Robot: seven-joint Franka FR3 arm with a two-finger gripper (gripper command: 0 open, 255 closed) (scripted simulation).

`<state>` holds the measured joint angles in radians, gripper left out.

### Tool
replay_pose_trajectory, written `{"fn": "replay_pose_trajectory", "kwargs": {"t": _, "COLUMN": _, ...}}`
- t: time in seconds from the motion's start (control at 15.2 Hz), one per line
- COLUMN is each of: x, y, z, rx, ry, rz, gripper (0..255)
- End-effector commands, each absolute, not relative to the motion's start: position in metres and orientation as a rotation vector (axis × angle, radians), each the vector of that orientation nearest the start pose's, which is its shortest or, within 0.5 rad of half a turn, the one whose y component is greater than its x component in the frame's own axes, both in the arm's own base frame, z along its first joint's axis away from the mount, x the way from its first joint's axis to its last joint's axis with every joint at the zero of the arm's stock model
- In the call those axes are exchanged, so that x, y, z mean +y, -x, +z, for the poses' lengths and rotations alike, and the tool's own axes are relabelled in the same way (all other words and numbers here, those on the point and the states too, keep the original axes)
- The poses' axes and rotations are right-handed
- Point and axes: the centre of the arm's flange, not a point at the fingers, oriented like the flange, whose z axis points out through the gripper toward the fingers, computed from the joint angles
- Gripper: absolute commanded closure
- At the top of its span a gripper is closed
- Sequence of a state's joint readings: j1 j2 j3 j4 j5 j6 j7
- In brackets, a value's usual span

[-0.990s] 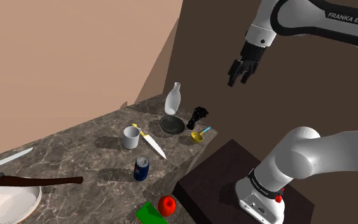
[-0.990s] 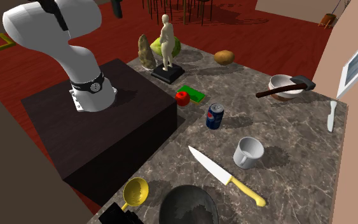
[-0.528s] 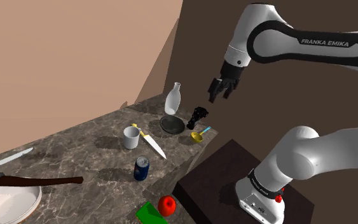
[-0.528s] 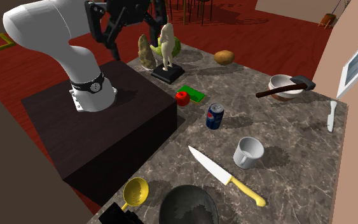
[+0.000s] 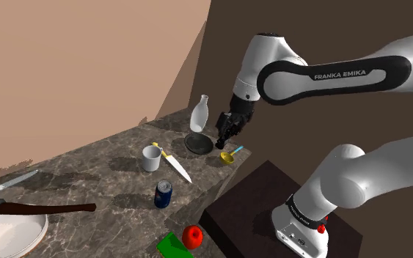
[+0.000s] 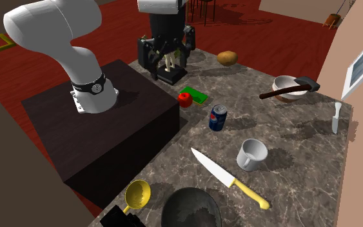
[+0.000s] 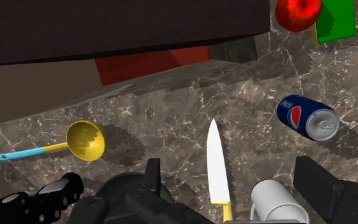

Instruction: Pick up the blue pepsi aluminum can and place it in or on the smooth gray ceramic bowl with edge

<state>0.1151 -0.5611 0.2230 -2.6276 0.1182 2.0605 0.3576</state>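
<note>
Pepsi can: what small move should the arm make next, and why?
Probably swing the open gripper over toward the blue can and start lowering. In the wrist view the can stands apart from the fingers, past the knife, and in the shoulder view the gripper hangs well above the counter.

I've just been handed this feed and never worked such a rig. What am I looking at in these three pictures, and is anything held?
A white robot arm on a dark box stand reaches over a marble counter. One picture looks down from beside the stand, one looks along the counter from the bowl's end, and one looks from the hand along its black two-finger tool. That tool is open, up in the air, holding nothing. On the counter are a dark grey bowl, a yellow scoop, a yellow-handled knife, a white mug and an upright blue Pepsi can, untouched.
</note>
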Motion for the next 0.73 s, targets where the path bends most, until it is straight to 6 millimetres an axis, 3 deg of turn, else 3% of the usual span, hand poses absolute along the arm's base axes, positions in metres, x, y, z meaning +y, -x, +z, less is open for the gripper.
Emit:
{"fn": "replay_pose_trajectory", "kwargs": {"t": 0.0, "x": 0.142, "y": -0.347, "z": 0.402, "rx": 0.175, "ry": 3.153, "rz": 0.008, "gripper": 0}}
{"fn": "replay_pose_trajectory", "kwargs": {"t": 0.66, "x": 0.228, "y": -0.366, "z": 0.304, "rx": 0.176, "ry": 3.148, "rz": -0.006, "gripper": 0}}
